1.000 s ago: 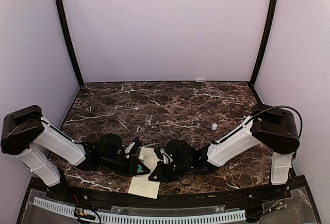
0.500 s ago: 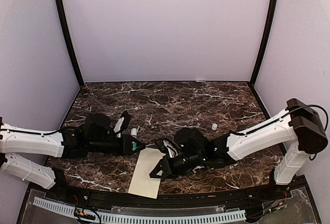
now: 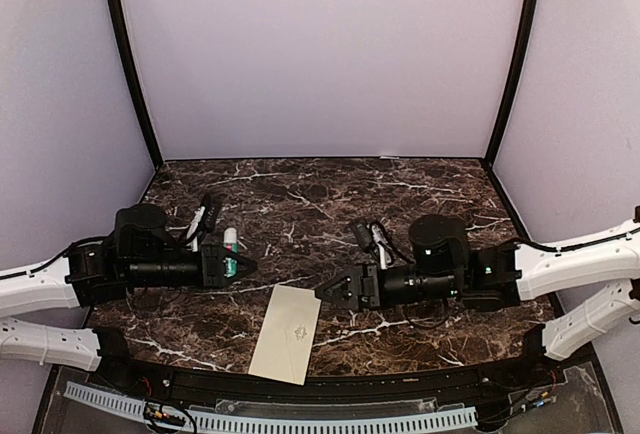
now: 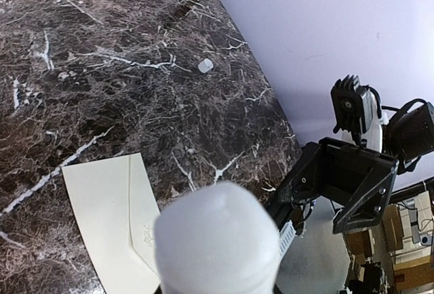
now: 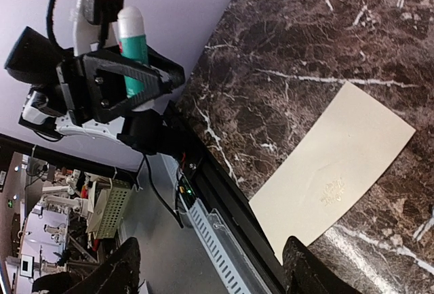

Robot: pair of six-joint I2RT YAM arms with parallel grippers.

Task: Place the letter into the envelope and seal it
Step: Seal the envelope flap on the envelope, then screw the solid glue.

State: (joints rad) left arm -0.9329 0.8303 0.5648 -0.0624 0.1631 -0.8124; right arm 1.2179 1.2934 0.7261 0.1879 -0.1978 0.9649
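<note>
Cream envelope (image 3: 288, 332), just one, lies flat near the front edge of the dark marble table (image 3: 330, 194). Of two hands, the left hand (image 3: 238, 265) grips one glue stick (image 3: 231, 246) and the right hand (image 3: 333, 292) is spread wide. One white cap (image 3: 416, 245) sits apart. Pale purple walls (image 3: 320, 54) stand around.

Cream envelope (image 3: 288, 332); dark brown, white-veined marble table (image 3: 330, 194).

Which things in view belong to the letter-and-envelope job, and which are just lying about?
Belongs to the job:
- long cream paper envelope, flat on the table, emblem up
- white-and-green glue stick, gripped by the left gripper, probably for sealing

Just lying about:
- small white cap, alone on the dark marble table
</note>
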